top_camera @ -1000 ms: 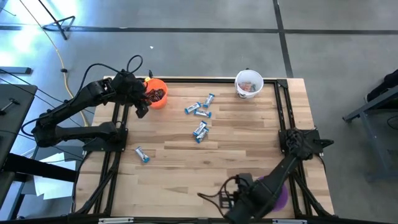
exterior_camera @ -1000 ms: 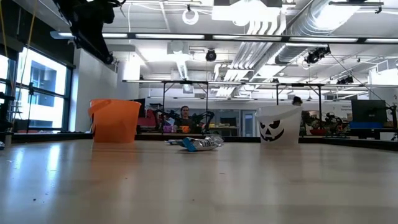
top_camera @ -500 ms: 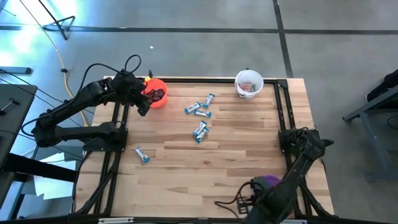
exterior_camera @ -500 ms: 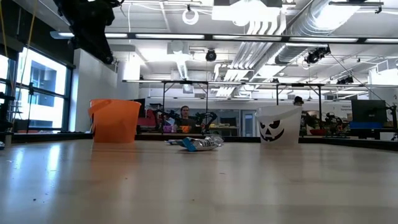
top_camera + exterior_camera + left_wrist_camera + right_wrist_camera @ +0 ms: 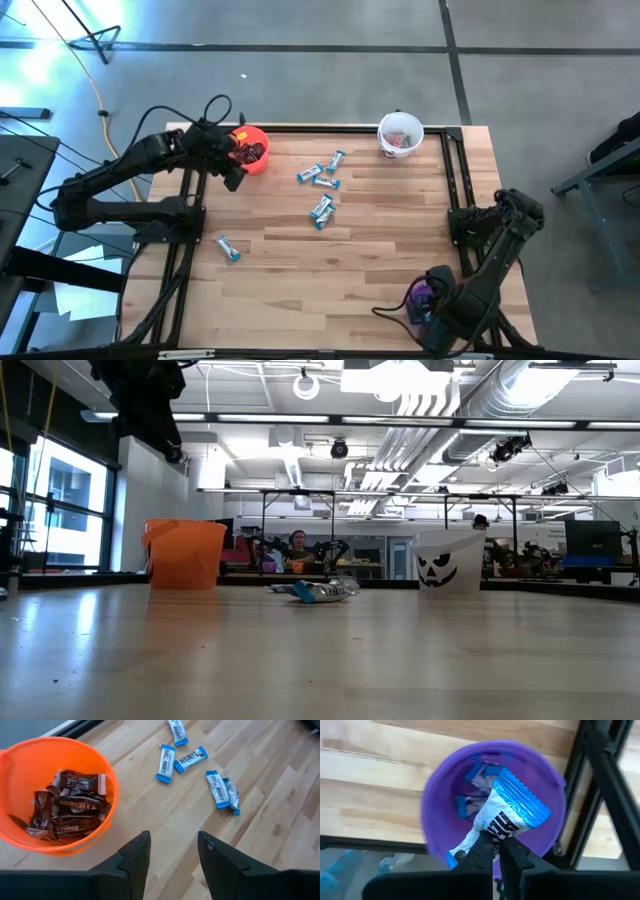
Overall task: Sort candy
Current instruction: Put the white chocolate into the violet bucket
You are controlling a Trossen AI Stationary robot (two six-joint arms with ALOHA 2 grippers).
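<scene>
- The left gripper [image 5: 232, 170] hung above the table's far left corner, just beside the orange cup [image 5: 252, 149]; its jaws stood apart with nothing between them; the left wrist view showed bare wood in the gap, and the cup held a heap of dark brown candy [image 5: 70, 805].
- A lone blue-and-white piece [image 5: 229, 248] lay near the left edge, nearer the front, well apart from everything else; the left arm was plainly the closer one to it.
- The loose blue-and-white candy [image 5: 321, 180] lay mid-table, to the right of the left gripper and toward the table's centre; in the left wrist view these pieces [image 5: 220, 790] sat ahead of the fingers [image 5: 135, 855], each long and flat, their long axes pointing different ways; I judged a pick would need the wrist turned so the jaws cross a wrapper's short side.
- The white cup [image 5: 400, 133] stood at the far edge, right of centre; its contents were too small to tell.
- The right gripper [image 5: 495, 847] was clamped on a blue-and-white wrapper [image 5: 512, 817] directly over the purple cup [image 5: 432, 815] at the front right; the cup already held blue pieces; letting go looked like the step due.
</scene>
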